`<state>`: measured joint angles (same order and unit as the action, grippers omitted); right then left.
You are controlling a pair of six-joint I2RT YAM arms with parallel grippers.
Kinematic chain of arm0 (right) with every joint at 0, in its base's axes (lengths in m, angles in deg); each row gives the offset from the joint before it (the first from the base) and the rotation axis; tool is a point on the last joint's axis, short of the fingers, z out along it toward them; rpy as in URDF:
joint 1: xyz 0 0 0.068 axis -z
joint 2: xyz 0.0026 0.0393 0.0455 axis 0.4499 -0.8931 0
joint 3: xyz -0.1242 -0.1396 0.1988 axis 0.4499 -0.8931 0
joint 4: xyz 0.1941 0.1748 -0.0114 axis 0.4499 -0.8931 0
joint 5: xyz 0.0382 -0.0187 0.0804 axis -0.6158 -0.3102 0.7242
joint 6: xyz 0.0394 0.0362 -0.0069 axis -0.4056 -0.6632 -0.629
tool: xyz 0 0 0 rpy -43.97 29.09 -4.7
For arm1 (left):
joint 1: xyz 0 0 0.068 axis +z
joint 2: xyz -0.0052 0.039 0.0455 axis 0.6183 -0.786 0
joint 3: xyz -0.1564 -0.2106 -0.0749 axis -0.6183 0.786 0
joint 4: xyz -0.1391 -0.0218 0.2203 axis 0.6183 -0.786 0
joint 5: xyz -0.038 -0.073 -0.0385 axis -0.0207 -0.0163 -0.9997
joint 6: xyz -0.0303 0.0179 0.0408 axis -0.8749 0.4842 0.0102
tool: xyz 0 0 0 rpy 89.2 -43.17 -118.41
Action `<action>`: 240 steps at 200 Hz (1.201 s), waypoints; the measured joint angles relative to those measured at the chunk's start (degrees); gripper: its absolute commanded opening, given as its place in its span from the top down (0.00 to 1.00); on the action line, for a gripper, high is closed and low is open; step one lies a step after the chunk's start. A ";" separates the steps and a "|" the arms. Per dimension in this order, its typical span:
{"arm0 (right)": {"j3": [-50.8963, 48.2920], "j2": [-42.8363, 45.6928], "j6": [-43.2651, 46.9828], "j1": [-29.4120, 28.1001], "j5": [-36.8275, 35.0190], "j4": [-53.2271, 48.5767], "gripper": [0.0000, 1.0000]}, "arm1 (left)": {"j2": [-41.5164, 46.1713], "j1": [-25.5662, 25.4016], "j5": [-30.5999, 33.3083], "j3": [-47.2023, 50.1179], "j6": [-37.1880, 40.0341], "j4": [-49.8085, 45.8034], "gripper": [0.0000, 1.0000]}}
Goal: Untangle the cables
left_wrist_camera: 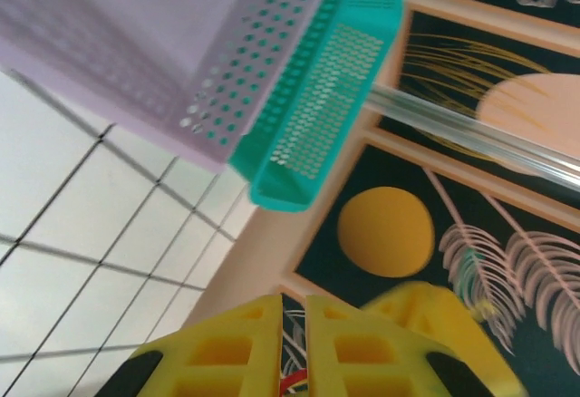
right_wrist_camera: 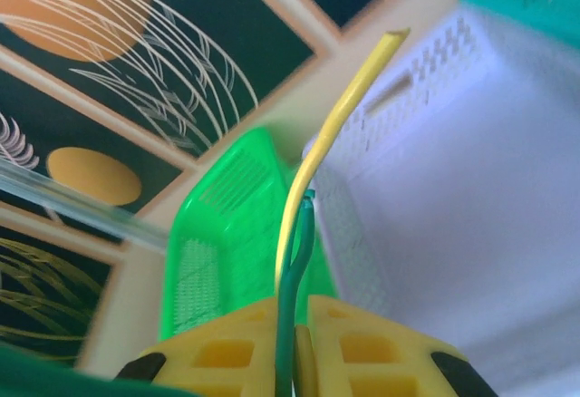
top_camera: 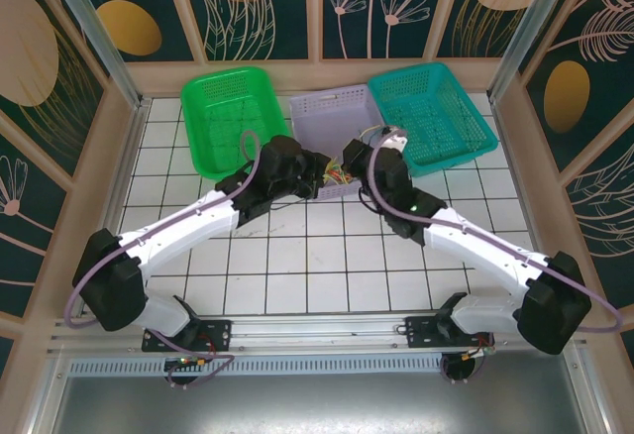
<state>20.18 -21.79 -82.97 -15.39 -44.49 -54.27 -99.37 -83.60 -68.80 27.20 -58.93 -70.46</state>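
Just behind cables, lilac basket, green basket left

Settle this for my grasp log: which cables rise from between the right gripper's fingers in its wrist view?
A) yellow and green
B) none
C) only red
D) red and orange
A: a yellow cable and a green cable stand up from between the closed fingers of the right gripper.

The top camera looks down from the near side; both wrist cameras closely face the lilac basket.
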 measured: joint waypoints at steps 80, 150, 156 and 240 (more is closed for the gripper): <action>-8.46 0.00 -52.52 12.28 40.52 -0.15 1.00 | 2.23 -2.27 4.09 22.34 15.23 42.93 1.00; -8.92 2.16 -57.42 16.04 50.88 -3.15 0.65 | 1.40 -2.82 1.07 23.85 24.09 50.75 1.00; -7.34 2.10 -54.05 17.64 50.36 -5.51 0.51 | 1.46 -2.49 1.27 22.73 24.46 48.92 1.00; 11.45 13.49 2.43 13.35 19.04 -29.92 0.11 | 6.19 -0.76 5.09 9.62 27.52 22.05 1.00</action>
<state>31.63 -8.31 -80.55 -2.04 -25.45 -84.19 -93.18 -84.36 -63.70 36.82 -31.41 -48.41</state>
